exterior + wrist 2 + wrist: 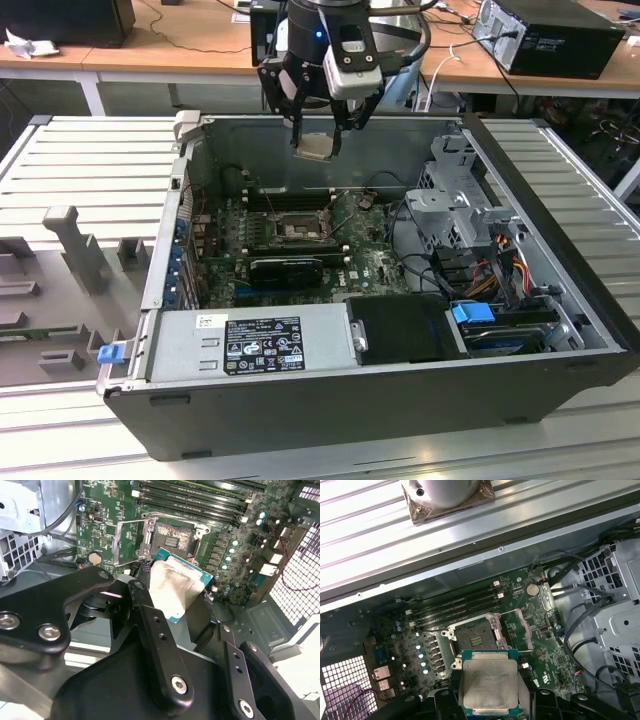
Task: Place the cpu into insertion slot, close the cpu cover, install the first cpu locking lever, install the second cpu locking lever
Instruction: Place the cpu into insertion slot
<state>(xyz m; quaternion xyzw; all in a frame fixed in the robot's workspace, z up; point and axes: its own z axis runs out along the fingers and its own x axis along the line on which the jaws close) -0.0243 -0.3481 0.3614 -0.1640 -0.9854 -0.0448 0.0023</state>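
Note:
My gripper (318, 138) hangs above the open computer case and is shut on the cpu (317, 147), a flat square silver-tan chip held level between the black fingers (150, 625). Both wrist views show the cpu (175, 587) (490, 684) in the air, above the board and close beside the insertion slot (171, 536) (476, 636). The slot (297, 228) is a dark square socket with a metal rim on the green board, and nothing lies in it. The cpu cover (131, 537) (522, 625) stands swung open at one side of the socket.
A long black card (285, 268) lies just in front of the socket, and memory slots (290, 195) lie behind it. A metal drive cage (455, 215) with cables stands at the exterior view's right. The power supply (270, 345) fills the near side.

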